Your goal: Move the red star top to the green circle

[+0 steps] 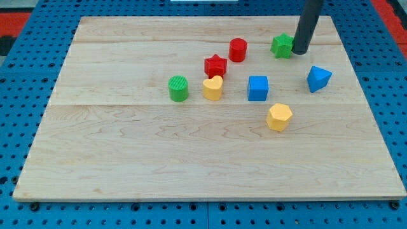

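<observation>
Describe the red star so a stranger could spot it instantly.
Start at the wooden board and find the cluster of blocks above its middle. The red star sits there, touching the yellow heart just below it, with the green circle lower to the view's left. Unlike the round red cylinder up-right, it has points.

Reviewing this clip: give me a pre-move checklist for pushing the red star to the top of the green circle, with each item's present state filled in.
1. Red star in sight, flat on the board: ok.
2. Green circle in sight, nothing against it: ok.
3. My tip placed to push the star: not ok; it sits far toward the view's right, beside the green star.
4. Star free of neighbours: not ok; the yellow heart sits right under it, and contact cannot be told.
5. Spot above the circle open: ok.
6. Tip's way to the star: cannot tell; the red cylinder lies between.
</observation>
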{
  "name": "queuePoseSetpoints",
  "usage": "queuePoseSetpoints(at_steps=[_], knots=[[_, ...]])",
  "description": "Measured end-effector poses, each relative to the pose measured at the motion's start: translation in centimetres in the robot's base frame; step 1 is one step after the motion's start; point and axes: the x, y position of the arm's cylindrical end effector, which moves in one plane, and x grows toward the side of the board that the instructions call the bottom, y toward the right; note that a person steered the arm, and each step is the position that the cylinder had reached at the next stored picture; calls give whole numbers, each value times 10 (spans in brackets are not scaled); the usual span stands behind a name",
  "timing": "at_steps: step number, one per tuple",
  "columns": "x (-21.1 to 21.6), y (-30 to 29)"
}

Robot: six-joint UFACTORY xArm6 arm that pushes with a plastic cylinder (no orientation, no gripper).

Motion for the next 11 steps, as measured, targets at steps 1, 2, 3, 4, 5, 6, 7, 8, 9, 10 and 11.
queuePoseSetpoints(at_steps=[1, 2, 3, 4, 5, 6, 7, 8, 9, 10, 11], knots=[[-2, 16], [-43, 21], [-45, -50], [-42, -20], [-43, -13], [-36, -43], [-32, 15], [-22, 58], [43, 49], [52, -48], [59, -132]])
